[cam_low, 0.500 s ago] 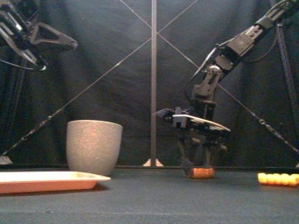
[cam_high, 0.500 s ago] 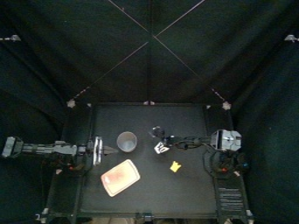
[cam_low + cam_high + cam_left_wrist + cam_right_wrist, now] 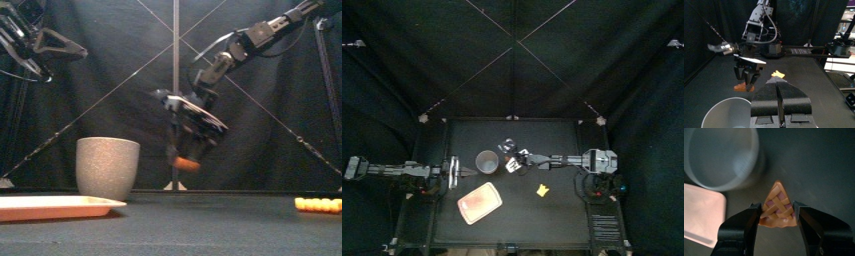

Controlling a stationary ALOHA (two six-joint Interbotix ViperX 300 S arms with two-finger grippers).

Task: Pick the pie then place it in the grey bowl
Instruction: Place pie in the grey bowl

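One pie slice (image 3: 777,202), we see it clamped in right pincer (image 3: 777,212), clear of counter (image 3: 201,226), near grey cup (image 3: 107,167), left pincer (image 3: 778,83) together.

The front view smears the right gripper (image 3: 187,150) and the pie (image 3: 190,163) it clamps with motion blur; the pie reads only as an orange patch. There the pink tray (image 3: 54,207) runs off the left edge, the yellow toy (image 3: 318,204) off the right. The left wrist view crops the grey cup (image 3: 714,112), and the closed jaws of the left gripper (image 3: 778,85) hide part of the toy. The right wrist view shows only 1 arc of the cup and 1 corner of the tray.
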